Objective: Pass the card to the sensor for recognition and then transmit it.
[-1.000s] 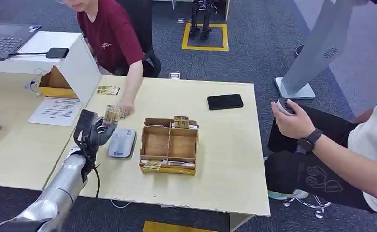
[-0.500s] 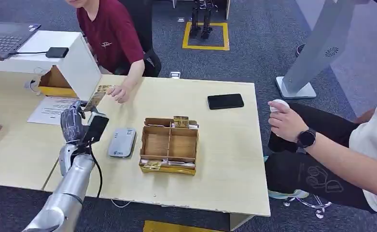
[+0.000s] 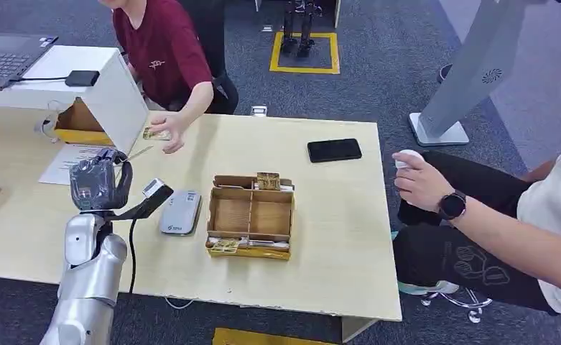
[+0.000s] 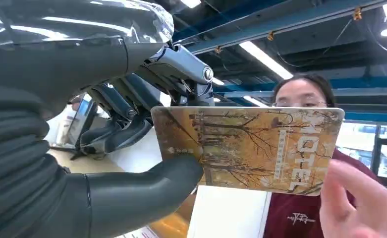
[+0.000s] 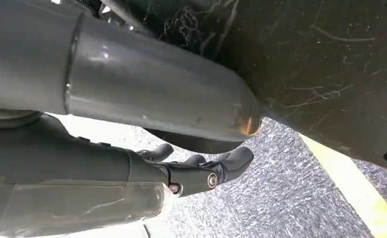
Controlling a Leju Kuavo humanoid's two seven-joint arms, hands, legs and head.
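Above the tabletop [image 3: 320,237], left robot hand [image 3: 98,183] is raised and pinches the card [image 4: 248,148] between thumb and fingers [image 4: 132,106]; head view shows the card [image 3: 139,153] edge-on as a thin sliver. Left wrist view gives its face: autumn trees, "HOTEL" print. A person's hand [image 3: 168,133] in a maroon sleeve reaches near the card, not touching. Sensor [image 3: 180,212], grey, lies flat just beside the cardboard box [image 3: 251,215]. Black phone [image 3: 334,150] sits well apart. Right wrist view: right robot hand [image 5: 201,171] hangs over carpet, fingers nearly straight, holding nothing.
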